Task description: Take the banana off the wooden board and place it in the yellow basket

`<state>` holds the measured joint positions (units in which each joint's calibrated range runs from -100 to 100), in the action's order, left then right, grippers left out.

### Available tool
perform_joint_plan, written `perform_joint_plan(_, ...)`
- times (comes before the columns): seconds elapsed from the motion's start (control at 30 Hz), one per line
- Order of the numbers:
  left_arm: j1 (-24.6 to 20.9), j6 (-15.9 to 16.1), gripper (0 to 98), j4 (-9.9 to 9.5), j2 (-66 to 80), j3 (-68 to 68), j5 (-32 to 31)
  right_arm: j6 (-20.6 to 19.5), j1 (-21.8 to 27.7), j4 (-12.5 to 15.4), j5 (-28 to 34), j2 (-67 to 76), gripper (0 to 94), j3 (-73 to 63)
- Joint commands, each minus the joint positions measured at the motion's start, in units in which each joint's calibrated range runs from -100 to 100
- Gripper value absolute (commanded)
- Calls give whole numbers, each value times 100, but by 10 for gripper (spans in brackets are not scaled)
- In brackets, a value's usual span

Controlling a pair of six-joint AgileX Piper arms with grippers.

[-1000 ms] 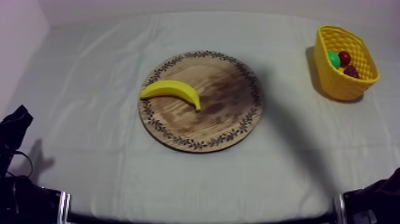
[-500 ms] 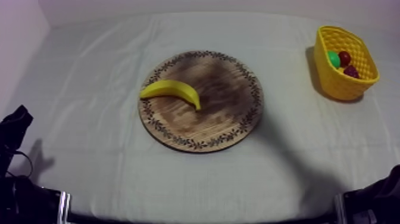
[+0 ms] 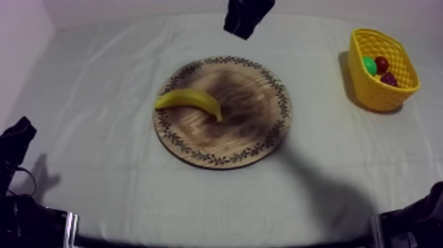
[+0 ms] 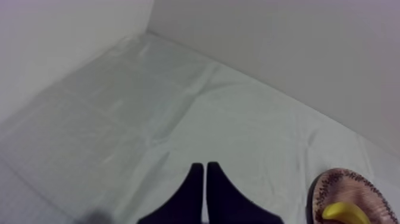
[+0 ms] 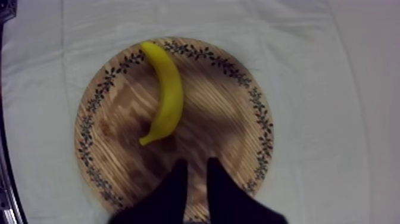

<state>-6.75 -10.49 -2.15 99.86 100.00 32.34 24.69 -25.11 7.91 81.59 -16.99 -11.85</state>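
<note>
Above the wooden board [image 5: 226, 131], right pincer [image 5: 194, 163] hovers slightly spread — banana [image 5: 166, 95] just ahead.

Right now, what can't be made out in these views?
- Basket contents, top view: its wall hides most of the fruit, so the kinds are unclear beyond a small red fruit.
- Board and banana, left wrist view: cut off by the picture's edge.
- Right arm, top view: cut off by the upper edge.
- Board's near rim, right wrist view: hidden behind the right tool.
</note>
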Motion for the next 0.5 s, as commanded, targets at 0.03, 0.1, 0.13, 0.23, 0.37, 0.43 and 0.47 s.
perform_joint_plan(0.03,-2,1,1,3,-4,0,0,-23,-28,-28,0,-50,453,-8)
perform_joint_plan(0.1,-2,1,1,3,-4,0,0,-46,-62,-59,51,-129,569,-72)
perform_joint_plan(0.13,-2,1,1,3,-4,0,0,-62,-87,-84,90,-184,613,-120)
perform_joint_plan(0.23,-2,1,1,3,-4,0,0,-103,-157,-139,167,-389,697,-267)
perform_joint_plan(0.37,-2,1,1,3,-4,0,0,-136,-238,-156,207,-727,739,-422)
perform_joint_plan(0.43,-2,1,1,3,-4,0,0,-163,-281,-169,214,-921,747,-488)
perform_joint_plan(0.47,-2,1,1,3,-4,0,0,-177,-301,-173,216,-1024,750,-525)
